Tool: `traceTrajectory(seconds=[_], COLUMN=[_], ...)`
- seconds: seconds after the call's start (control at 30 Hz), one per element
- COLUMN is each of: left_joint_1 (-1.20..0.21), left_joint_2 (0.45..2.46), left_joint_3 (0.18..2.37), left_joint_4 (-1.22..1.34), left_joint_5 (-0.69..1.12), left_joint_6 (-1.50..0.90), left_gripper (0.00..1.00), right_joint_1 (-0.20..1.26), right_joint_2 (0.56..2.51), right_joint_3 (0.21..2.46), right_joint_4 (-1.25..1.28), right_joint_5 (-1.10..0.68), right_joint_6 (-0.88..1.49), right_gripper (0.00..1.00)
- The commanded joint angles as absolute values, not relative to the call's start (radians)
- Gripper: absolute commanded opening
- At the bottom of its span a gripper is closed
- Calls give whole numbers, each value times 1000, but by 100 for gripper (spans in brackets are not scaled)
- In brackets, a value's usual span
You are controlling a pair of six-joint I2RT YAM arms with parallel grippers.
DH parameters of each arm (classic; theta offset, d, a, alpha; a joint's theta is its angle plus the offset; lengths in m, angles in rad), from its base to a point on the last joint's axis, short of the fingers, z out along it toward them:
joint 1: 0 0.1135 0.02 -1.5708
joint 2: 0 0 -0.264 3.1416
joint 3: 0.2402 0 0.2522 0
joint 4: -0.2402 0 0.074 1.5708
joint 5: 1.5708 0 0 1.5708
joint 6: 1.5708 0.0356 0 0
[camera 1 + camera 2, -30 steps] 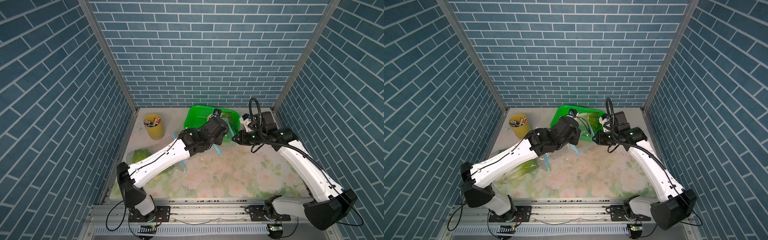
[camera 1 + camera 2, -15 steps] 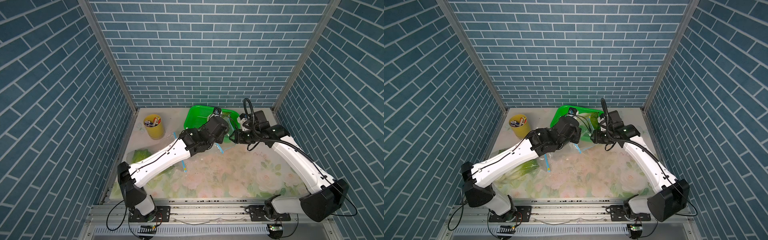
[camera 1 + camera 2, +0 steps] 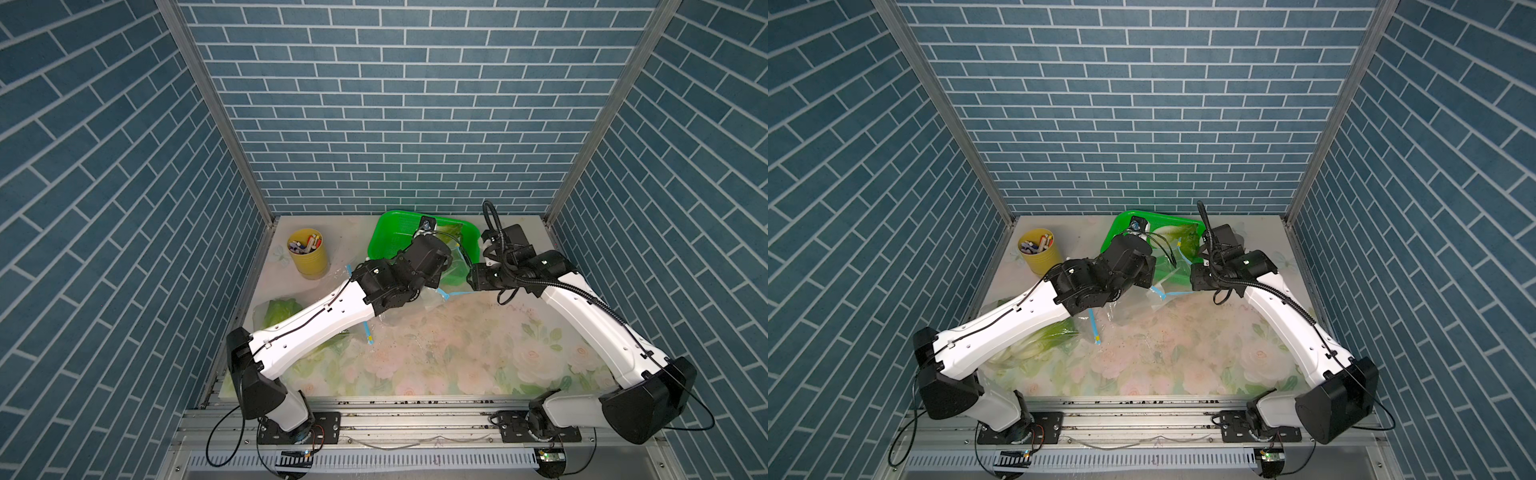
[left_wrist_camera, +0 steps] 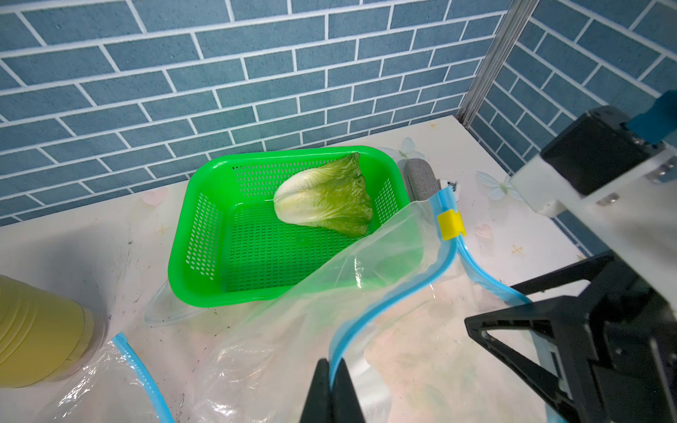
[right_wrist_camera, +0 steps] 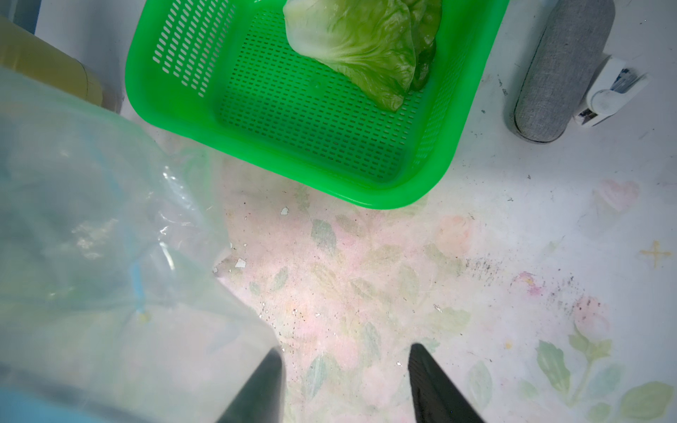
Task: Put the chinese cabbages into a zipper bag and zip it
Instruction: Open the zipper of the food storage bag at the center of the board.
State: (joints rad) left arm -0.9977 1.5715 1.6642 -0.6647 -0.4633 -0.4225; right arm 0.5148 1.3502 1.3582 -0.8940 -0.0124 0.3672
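One of the chinese cabbages (image 4: 324, 199) (image 5: 361, 44) lies in the green mesh basket (image 4: 205, 263) (image 3: 390, 237) at the back. Another cabbage (image 3: 282, 309) (image 3: 1038, 345) lies inside a clear bag under my left arm. My left gripper (image 4: 331, 366) is shut on the blue rim of the clear zipper bag (image 4: 366, 278) (image 3: 1167, 282), which has a yellow slider (image 4: 451, 224) at its far end. My right gripper (image 5: 346, 360) (image 3: 471, 278) stands open beside the bag's mouth. Bag film covers one of its fingers (image 5: 269, 373), and only bare table shows between them.
A yellow cup (image 3: 309, 253) (image 4: 36, 337) of small items stands at the back left. A grey cylinder (image 5: 560, 69) (image 4: 421, 179) lies right of the basket. The second bag's blue zipper (image 4: 143, 373) lies on the floral table cover (image 3: 457, 353).
My right arm has swung left toward the bag and its jaws have opened wider. The left arm has kept still with its hold on the bag rim.
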Motion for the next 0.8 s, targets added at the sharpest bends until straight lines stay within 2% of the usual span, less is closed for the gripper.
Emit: traceTrajectory(seconds=[0.0, 0.33, 0.77], left_joint_1=[-987, -975, -953], left_joint_2=[1543, 1543, 1552], left_joint_3=[1658, 1603, 1561], left_joint_4=[-666, -625, -600], left_joint_5=[-480, -447, -431], left_joint_6=[-419, -442, -436], left_gripper=[0, 0, 0], right_joint_1=[517, 531, 529], right_joint_2=[1364, 1366, 1346], right_joint_3=[1386, 1410, 1466], right_joint_4=[-928, -843, -809], right_joint_5=[32, -156, -256], right_joint_6=[346, 360, 385], right_gripper=[56, 56, 56])
